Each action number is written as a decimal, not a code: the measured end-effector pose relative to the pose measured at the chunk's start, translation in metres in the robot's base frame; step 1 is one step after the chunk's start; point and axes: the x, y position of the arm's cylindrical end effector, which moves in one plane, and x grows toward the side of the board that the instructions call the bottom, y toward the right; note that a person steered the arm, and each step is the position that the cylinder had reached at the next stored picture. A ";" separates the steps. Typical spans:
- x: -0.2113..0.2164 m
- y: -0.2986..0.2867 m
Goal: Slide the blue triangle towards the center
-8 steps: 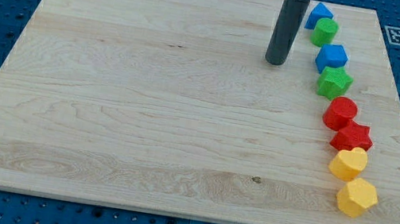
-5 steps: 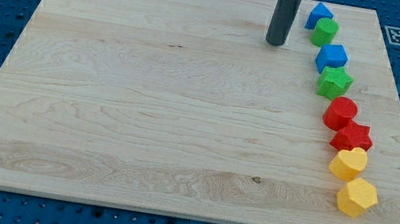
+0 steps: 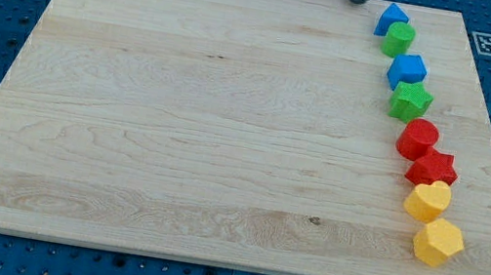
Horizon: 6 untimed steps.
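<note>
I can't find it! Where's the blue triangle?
The blue triangle sits at the view's top right, heading the row of blocks, touching the green block just below it.

Only the rod's short dark lower end shows, upright, cut off by the view's top edge at about 1 o'clock. My tip (image 3: 357, 1) sits just below that edge.

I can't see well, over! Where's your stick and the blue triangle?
My tip at the view's top edge, left of the blue triangle, not touching. Triangle heads the column, against the green cylinder. Nothing between it and centre.
</note>
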 end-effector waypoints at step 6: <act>0.047 0.024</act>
